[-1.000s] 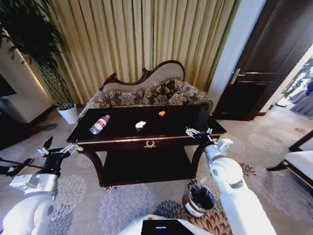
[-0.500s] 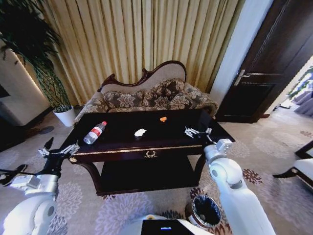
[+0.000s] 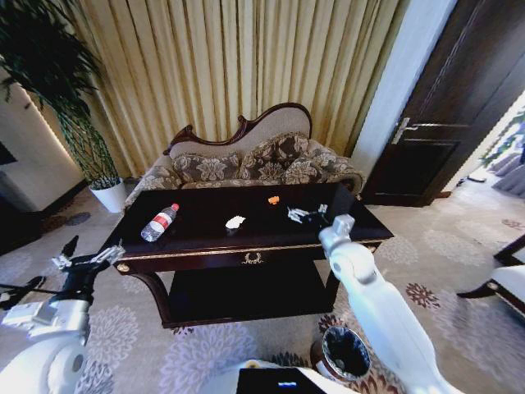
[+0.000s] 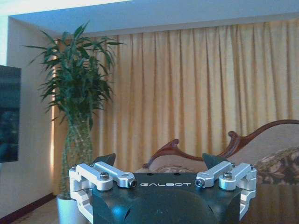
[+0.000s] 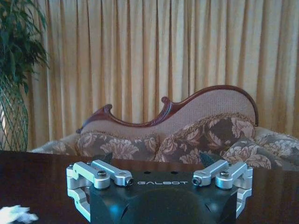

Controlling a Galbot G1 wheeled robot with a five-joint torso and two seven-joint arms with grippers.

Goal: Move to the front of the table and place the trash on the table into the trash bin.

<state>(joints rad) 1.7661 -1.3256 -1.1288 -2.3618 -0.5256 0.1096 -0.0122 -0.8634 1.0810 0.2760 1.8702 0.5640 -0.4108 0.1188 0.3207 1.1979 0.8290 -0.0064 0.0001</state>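
Looking like a hotel-style lounge, floral carved sofa (image 3: 246,160) sitting behind glossy dark table (image 3: 246,238), gold curtains (image 3: 238,66) hanging, potted plant (image 3: 61,90) standing, patterned carpet (image 3: 139,328) covering floor

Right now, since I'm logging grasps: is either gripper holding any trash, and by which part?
Nothing is held. The right gripper is open above the table, and the left gripper is open beside it.

Lighting: warm indoor light, moderately bright; curtains (image 3: 246,74) glow yellow-gold, evenly lit across their folds. Table (image 3: 205,238): glossy dark top carries soft pale reflections. Shadow: deep under the table and round the plant (image 3: 49,74). Head view: wide-angle, straight lines bowing toward the edges. Wrist views: background soft and slightly hazy; near metal parts sharper.
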